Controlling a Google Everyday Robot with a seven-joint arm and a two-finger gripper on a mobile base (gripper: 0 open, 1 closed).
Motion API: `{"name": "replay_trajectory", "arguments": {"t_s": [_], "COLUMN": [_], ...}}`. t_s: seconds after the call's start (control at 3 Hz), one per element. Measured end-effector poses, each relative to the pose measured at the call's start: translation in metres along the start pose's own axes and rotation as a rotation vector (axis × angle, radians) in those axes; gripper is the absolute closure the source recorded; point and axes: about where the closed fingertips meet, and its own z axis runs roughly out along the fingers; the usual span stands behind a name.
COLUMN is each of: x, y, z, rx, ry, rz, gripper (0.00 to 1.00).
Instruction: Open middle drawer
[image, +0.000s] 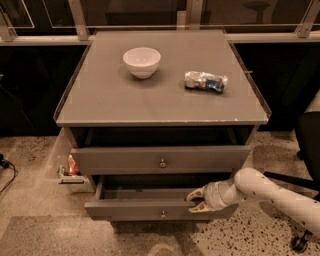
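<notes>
Looking down on a grey counter with drawers underneath — got the middle drawer sitting pulled partway out, front sticking out well past the top drawer just above it, dark inside showing behind that flat front and a small round knob dead centre. Found the hand right at the top edge of that front, a bit right of the knob, touching the panel or as good as. It's partly open; can't tell if it's clamped on the front from this angle, honestly. Reaches in from the right on a pale rounded arm, low over the speckled floor. Up top: a white bowl toward the back left and a crumpled shiny packet to its right, well apart from each other. Also spotted something small and reddish down by the left side of the drawers — too dim to name. Plus a dark castor in the bottom right corner.
</notes>
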Motion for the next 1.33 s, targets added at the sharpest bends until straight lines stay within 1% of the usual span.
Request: {"name": "replay_trajectory", "arguments": {"t_s": [0.67, 1.0, 1.33], "x": [0.000, 0.016, 0.036], "y": [0.000, 0.014, 0.037], "z": [0.000, 0.005, 0.002], "rx": [0.000, -0.014, -0.014], "ry": [0.000, -0.003, 0.008], "rz": [0.000, 0.054, 0.120], "gripper": [0.16, 0.00, 0.00]}}
